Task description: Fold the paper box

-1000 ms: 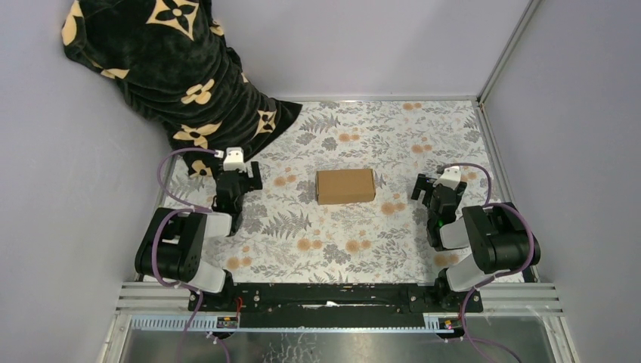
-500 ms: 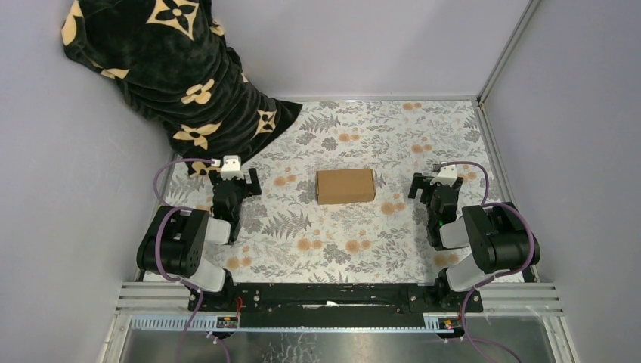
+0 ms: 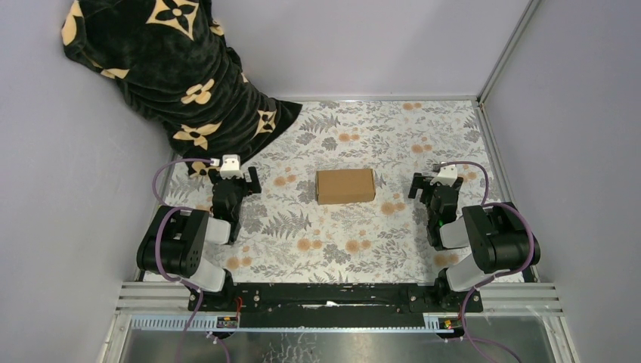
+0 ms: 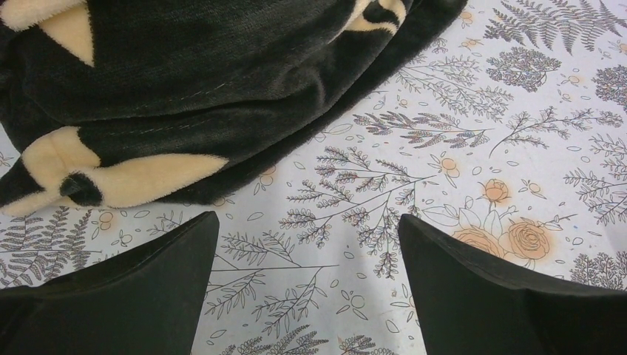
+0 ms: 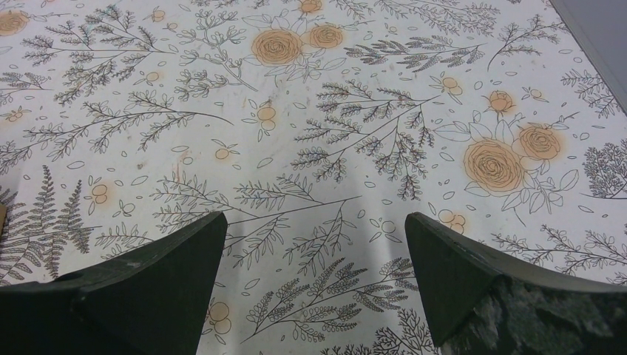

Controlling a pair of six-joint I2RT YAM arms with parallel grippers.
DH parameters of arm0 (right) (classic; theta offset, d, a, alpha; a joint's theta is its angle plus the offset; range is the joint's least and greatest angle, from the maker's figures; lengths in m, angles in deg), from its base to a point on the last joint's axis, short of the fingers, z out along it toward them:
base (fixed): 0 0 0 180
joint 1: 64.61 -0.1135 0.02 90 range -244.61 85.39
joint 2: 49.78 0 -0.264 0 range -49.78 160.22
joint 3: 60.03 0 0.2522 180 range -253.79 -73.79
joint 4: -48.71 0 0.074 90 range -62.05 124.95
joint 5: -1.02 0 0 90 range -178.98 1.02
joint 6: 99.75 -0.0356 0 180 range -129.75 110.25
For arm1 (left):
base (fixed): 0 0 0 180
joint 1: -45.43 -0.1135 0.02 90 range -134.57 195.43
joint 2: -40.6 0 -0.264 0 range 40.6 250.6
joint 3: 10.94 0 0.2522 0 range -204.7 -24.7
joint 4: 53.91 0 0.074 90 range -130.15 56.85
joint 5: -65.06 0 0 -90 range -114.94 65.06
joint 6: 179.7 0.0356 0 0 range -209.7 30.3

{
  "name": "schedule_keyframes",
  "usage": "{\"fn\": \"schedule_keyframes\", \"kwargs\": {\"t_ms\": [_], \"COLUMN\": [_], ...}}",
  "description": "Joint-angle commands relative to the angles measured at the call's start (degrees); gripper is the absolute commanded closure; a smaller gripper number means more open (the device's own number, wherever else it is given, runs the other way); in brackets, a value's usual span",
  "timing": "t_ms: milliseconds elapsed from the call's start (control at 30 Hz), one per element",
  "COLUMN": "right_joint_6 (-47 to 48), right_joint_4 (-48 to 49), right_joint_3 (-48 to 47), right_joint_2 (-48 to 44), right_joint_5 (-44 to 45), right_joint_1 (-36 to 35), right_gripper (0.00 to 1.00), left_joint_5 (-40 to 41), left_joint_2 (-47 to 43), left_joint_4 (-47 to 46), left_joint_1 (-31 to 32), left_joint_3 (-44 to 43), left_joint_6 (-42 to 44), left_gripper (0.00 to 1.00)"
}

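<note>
Shift is slight — left gripper and right gripper settle, jaws apart, empty, closed paper box untouched between them — folding looks done.

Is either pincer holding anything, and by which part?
Nothing is held. The left pincer and right pincer are open and empty; the paper box lies apart between them.

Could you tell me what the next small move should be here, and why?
Probably just park both arms near their bases. The paper box already looks like a closed rectangular box on the table, and the left gripper and right gripper are open, empty and apart from it.
</note>
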Motion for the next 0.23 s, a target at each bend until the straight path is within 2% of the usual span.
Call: {"fn": "schedule_keyframes", "kwargs": {"t_ms": [0, 200], "right_joint_6": [1.0, 1.0], "right_joint_4": [3.4, 3.3], "right_joint_3": [-1.6, -1.6], "right_joint_2": [-0.2, -0.2], "right_joint_5": [-0.8, -0.9], "right_joint_1": [0.4, 0.4], "right_gripper": [0.01, 0.00], "left_joint_5": [-0.2, -0.2], "left_joint_2": [0.1, 0.0], "left_joint_4": [-4.7, -4.7], "left_joint_1": [-0.5, -0.5], "left_joint_3": [0.0, 0.0], "left_joint_6": [0.0, 0.0], "left_gripper": [0.02, 0.02]}}
